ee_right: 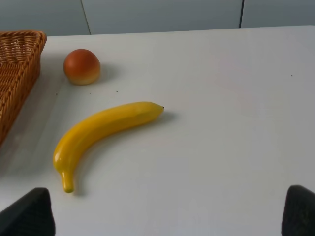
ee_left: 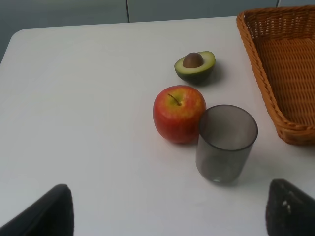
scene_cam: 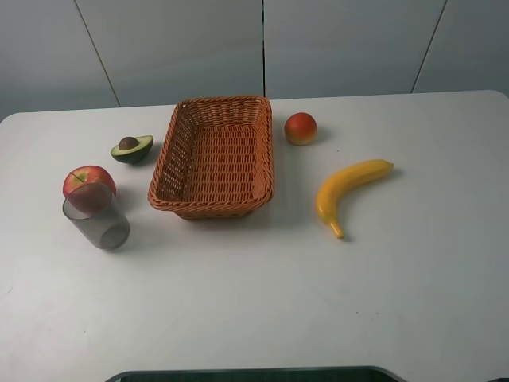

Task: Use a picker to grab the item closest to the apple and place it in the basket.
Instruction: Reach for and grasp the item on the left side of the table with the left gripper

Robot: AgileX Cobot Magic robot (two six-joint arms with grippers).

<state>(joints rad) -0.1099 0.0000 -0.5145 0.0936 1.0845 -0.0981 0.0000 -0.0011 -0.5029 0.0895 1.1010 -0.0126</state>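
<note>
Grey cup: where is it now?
Exterior high view: the translucent grey plastic cup stands upright on the left, in front of the red apple, left of the brown wicker basket.

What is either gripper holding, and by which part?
Nothing is held. The left gripper is open, short of the grey cup and apple; the right gripper is open, short of the banana.

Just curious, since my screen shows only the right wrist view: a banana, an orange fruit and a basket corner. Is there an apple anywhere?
Observer: Yes, a red apple lies at the left of the high view, past the basket.
Operator: What sits nearest to it?
Observer: A dark see-through cup, standing upright right beside it.
Operator: Anything else over there?
Observer: A halved avocado, farther from the apple than the cup.
</note>
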